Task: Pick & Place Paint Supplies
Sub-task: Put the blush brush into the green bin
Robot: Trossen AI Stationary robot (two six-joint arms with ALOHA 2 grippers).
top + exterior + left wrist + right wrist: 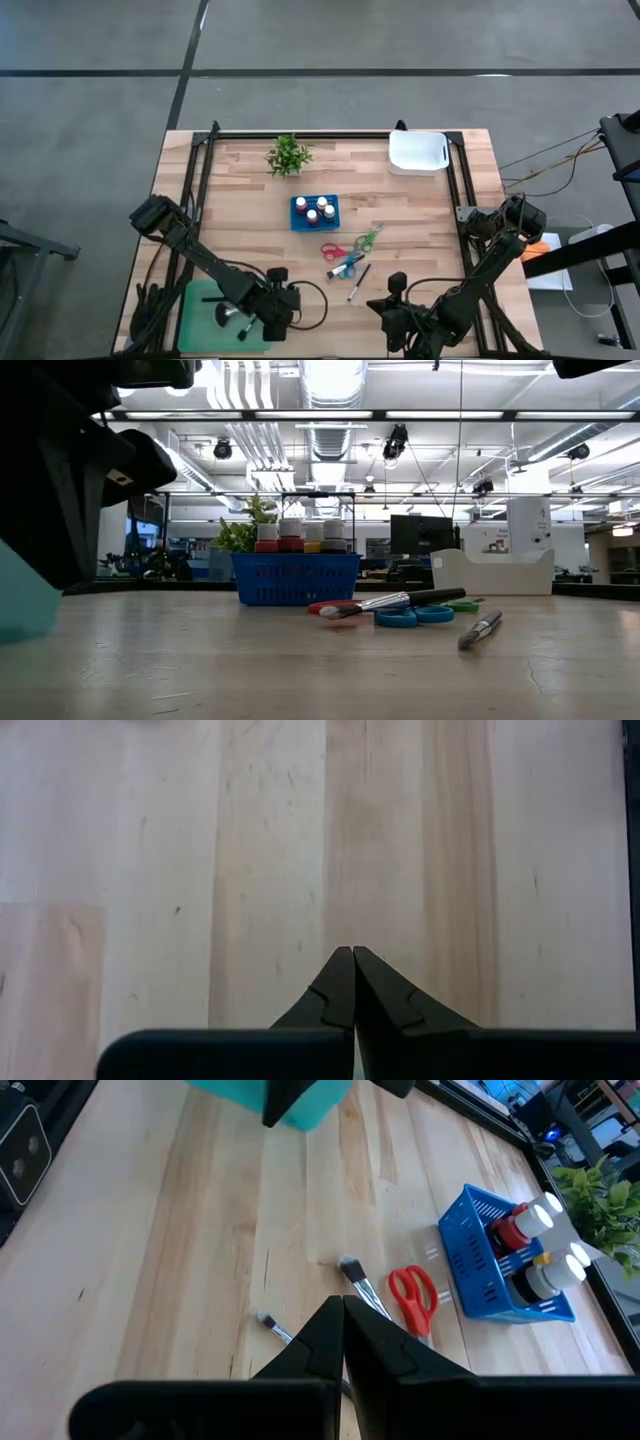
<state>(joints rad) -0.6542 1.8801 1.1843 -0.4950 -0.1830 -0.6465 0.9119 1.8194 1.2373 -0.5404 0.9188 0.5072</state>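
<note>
Both arms sit folded at the bottom of the overhead frame, and nothing has been picked up. The left tool has its dark fingers pressed together over bare pale wooden tabletop, holding nothing; the right tool is likewise pressed together and empty, pointing toward the loose supplies. The small paint bottles with white caps stand in a small blue plastic basket at the centre of the frame. Just below and right of it lie the red-handled scissors, the blue-handled scissors, the green-handled scissors and two thin dark-handled brushes, crowded and partly crossing. That tangle looks like the risk: a tool coming down on one brush could nudge or drag its neighbours, and thin handles lying flat may slip from the fingers. A white plastic tray sits upper right, a small green potted plant upper centre.
</note>
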